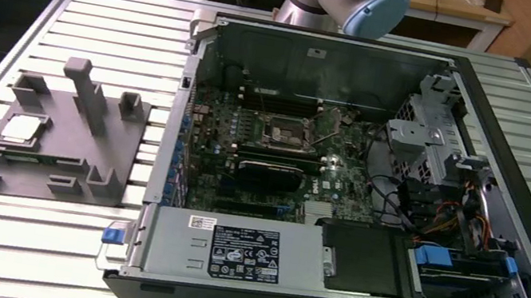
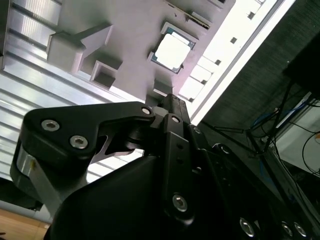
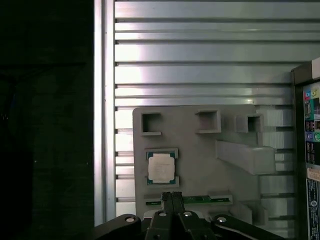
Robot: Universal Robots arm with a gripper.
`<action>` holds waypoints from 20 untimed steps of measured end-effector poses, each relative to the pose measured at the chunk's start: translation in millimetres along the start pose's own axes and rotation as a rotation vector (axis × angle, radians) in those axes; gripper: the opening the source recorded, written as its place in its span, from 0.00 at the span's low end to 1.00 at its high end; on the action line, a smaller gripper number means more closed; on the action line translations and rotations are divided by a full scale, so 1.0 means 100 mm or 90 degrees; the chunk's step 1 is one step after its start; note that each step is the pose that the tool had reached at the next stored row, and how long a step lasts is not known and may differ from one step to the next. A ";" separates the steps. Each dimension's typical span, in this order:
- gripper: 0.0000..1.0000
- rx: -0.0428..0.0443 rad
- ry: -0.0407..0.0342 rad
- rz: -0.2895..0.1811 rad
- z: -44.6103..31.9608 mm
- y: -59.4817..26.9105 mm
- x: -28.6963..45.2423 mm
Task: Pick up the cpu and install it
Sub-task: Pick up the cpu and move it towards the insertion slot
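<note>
- While the cpu lies flat in its recess on the grey tray, at the exterior view's left, we judge the pick-up not yet done.
- In the first wrist view, the gripper hangs over the tray's edge, near the cpu, its 2 fingers pressed together on nothing.
- The motherboard socket inside the open computer case appears vacant; we count 2 steps as left.
</note>
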State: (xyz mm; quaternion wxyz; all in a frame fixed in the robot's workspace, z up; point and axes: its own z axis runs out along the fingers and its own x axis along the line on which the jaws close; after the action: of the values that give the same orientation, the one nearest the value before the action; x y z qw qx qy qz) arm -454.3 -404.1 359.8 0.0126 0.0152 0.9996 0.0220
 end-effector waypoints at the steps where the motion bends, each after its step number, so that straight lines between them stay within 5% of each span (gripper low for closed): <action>1: 0.11 0.0000 0.0000 0.000 0.015 -0.001 0.000; 9: 0.41 0.0001 0.0017 -0.001 0.153 -0.008 -0.008; 20: 0.76 0.0003 0.0195 -0.015 0.351 -0.022 -0.020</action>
State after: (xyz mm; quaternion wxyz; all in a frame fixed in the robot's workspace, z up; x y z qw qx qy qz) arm -451.6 -404.8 324.7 -0.0025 0.0034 0.9998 0.0218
